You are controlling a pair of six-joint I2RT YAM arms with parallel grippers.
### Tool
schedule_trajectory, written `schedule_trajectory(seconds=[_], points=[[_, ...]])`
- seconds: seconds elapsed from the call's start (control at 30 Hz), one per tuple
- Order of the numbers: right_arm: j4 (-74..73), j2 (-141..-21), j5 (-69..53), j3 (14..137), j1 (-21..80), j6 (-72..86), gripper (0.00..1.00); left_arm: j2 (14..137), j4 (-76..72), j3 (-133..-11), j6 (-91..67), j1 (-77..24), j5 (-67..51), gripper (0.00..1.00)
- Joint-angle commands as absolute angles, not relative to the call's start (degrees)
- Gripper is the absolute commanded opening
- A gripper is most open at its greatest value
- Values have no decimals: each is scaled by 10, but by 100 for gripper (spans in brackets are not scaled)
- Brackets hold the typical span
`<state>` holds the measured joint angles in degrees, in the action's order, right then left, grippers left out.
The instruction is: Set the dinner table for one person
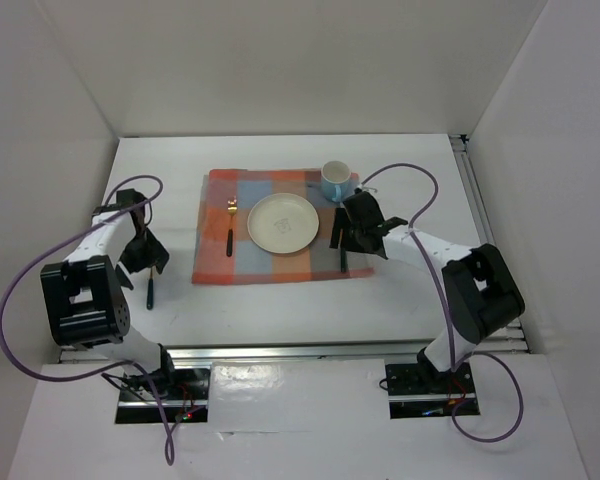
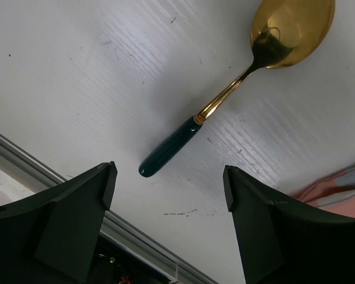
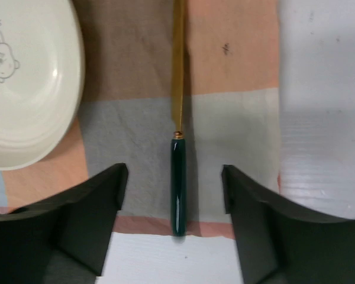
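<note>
The white dinner table point(image 1: 280, 310) carries an orange-grey-blue checked mat point(image 1: 218, 262). On the mat are a cream plate point(image 1: 282, 222), a light blue mug point(image 1: 335, 181) and a gold fork with a dark handle point(image 1: 229, 228). A gold spoon with a dark green handle point(image 2: 225, 97) lies on the bare table left of the mat, and its handle point(image 1: 150, 291) shows in the top view. My left gripper point(image 2: 168, 189) is open and empty, just short of the handle end. A gold knife with a green handle point(image 3: 178, 183) lies on the mat right of the plate point(image 3: 29, 89). My open right gripper point(image 3: 174, 177) straddles its handle without touching it.
An aluminium rail point(image 2: 41, 168) runs along the table's near edge, close behind the left fingers. A corner of the mat point(image 2: 343, 192) shows at the right of the left wrist view. White walls enclose the table on three sides. The mug stands just behind my right gripper point(image 1: 352, 235).
</note>
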<state>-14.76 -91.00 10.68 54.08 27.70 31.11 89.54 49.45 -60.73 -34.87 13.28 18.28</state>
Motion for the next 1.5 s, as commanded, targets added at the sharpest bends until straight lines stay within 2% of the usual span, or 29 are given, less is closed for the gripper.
schedule_trajectory(seconds=[0.0,0.07,0.13,0.2,0.23,0.3,0.33,0.53,0.63,0.67,0.7,0.73,0.93,1.1,1.23,1.3,1.47], points=[[-91,-914,84,548,268,287,82,905,487,-605,-346,137,215,90],[-97,-908,83,555,268,279,90,905,480,-588,-338,137,205,87],[-105,-902,83,569,263,274,93,913,467,-583,-338,137,200,84],[-110,-888,78,575,263,274,93,929,467,-583,-332,137,187,82],[-115,-882,78,580,258,274,93,936,467,-577,-332,137,177,76],[-121,-864,78,580,258,274,93,961,467,-584,-324,137,171,72],[-129,-857,78,586,251,274,93,968,467,-584,-324,137,171,64],[-146,-789,78,597,234,274,94,994,473,-589,-330,137,161,56],[-157,-765,78,603,222,274,94,994,473,-589,-330,143,149,28],[-163,-754,78,608,216,269,94,994,473,-594,-330,143,144,8],[-163,-749,78,608,210,269,94,994,473,-594,-330,143,144,8],[-168,-749,78,608,210,269,94,989,467,-594,-330,143,138,0],[-190,-721,73,630,200,264,94,916,493,-652,-316,143,98,0],[-211,-709,73,641,200,264,94,853,524,-735,-266,91,39,0],[-241,-687,94,646,194,264,94,842,537,-772,-258,-4,-31,0],[-247,-672,94,646,194,264,94,863,522,-786,-247,-42,-125,0],[-300,-658,99,648,194,258,94,933,491,-841,-300,-206,-157,0]])
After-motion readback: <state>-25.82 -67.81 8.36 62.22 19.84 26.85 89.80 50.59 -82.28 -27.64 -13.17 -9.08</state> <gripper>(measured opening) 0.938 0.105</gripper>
